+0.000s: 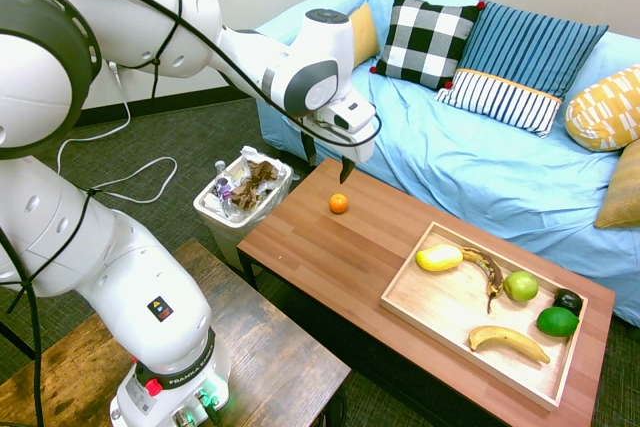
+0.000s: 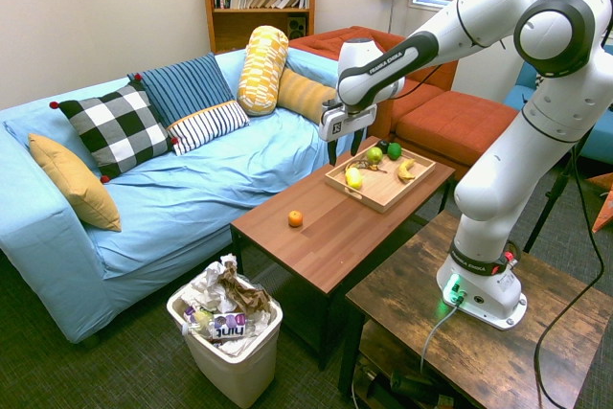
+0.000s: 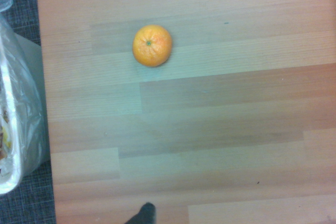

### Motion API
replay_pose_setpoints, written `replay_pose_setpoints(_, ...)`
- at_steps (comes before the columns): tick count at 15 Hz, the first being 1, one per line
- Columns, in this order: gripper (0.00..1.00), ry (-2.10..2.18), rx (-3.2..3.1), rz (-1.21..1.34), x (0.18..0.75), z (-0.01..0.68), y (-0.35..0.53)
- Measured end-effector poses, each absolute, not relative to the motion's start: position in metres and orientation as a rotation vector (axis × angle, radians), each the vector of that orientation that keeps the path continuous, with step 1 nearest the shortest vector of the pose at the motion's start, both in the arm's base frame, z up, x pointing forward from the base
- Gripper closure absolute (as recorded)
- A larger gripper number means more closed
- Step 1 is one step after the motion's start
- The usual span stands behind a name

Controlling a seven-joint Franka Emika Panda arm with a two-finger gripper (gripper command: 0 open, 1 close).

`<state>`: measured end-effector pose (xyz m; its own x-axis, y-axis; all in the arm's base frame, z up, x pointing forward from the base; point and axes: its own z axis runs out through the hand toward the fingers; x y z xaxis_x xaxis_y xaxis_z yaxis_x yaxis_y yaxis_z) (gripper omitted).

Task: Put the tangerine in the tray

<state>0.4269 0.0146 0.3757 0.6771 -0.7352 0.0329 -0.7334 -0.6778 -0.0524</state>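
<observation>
The gripper (image 1: 345, 169) hung above the table (image 1: 330, 257), apparently spread and empty for a descent, while the tangerine (image 1: 339, 204) lay well apart from the tray (image 1: 420, 312).

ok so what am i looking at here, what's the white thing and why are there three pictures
The white thing is a robot arm, bolted to a side table. Its hand has two fingers, pointing down and open, holding nothing.

Two pictures come from room cameras on opposite sides of the arm. The third comes from a camera on the wrist, looking straight down.

On the reddish wooden table a small tangerine lies alone, below the hand; it is the orange ball in the wrist view. Further along sits a pale wooden tray holding bananas, a green apple and other fruit. A full waste bin stands on the floor by the table's end, a blue sofa behind it.
</observation>
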Motion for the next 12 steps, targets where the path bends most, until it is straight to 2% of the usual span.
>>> replay_pose_setpoints(6,0.00,1.257,-2.815,-0.044,0.441,0.363,0.010)
replay_pose_setpoints(12,0.00,1.296,-2.805,-0.001,0.491,0.287,0.004)
